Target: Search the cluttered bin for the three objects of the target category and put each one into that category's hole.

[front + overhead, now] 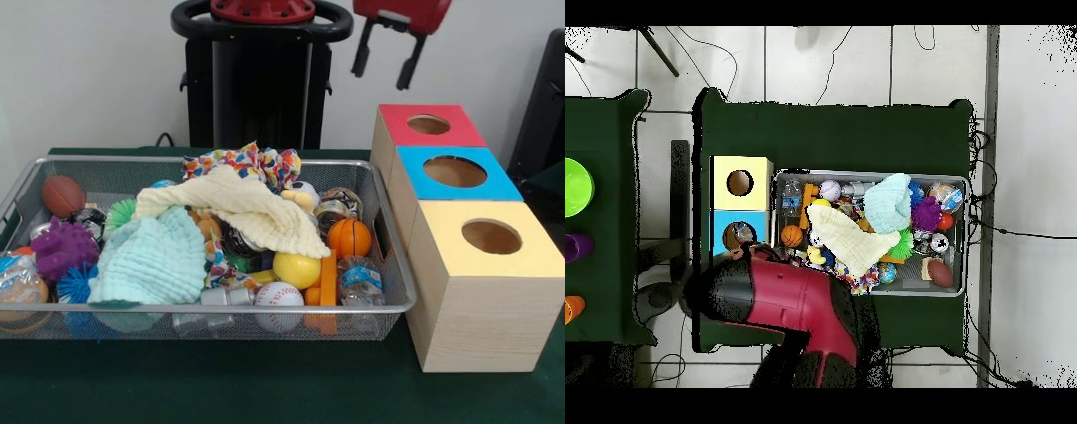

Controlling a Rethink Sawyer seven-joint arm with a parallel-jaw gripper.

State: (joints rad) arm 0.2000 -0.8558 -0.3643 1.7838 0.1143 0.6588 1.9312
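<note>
A wire bin [395, 305] holds a jumble of things. A cream cloth [247, 208], a mint cloth [154, 258] and a patterned cloth [252, 163] lie on top. Balls show around them: an orange basketball [350, 237], a yellow ball [297, 269], a baseball [279, 294], a brown football [63, 195] and a purple spiky ball [62, 249]. Tin cans [335, 210] and a small water bottle [360, 281] lie at the right end. My gripper [385, 57] hangs open and empty, high above the red box [393, 119], beside the bin.
Three wooden boxes with round holes stand in a row right of the bin: red, blue [415, 168] and yellow [441, 225]. From above, my arm [790, 295] hides the red box. Coloured items, including a green bowl [573, 186], sit on a separate table at the left.
</note>
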